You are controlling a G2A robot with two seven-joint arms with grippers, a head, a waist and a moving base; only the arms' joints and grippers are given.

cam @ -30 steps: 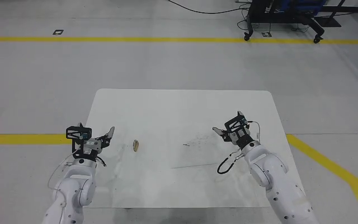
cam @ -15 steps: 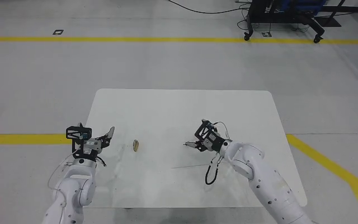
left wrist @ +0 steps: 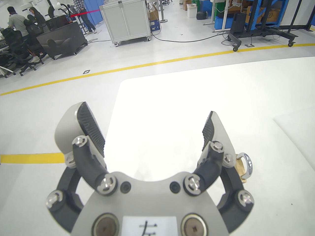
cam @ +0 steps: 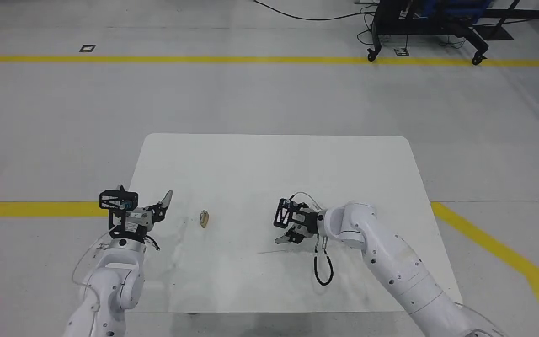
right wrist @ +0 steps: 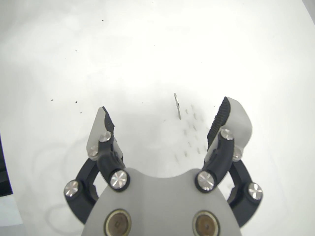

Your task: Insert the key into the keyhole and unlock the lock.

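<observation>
My right gripper (right wrist: 165, 110) has swept in toward the lock (cam: 205, 219) and now hangs, fingers spread, over the key (right wrist: 177, 105) lying flat well apart from that lock, so pinching it comes next, I judge.

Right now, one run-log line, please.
right gripper: open, over key | left gripper: open, near lock, apart | key not yet gripped

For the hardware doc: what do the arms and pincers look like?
Left arm and right arm: glossy white shells. A black cable loops at the right wrist. Left pincer and right pincer: grey plate, black links, silver screws, white fingers with ribbed black pads. A white label marks the left plate.
</observation>
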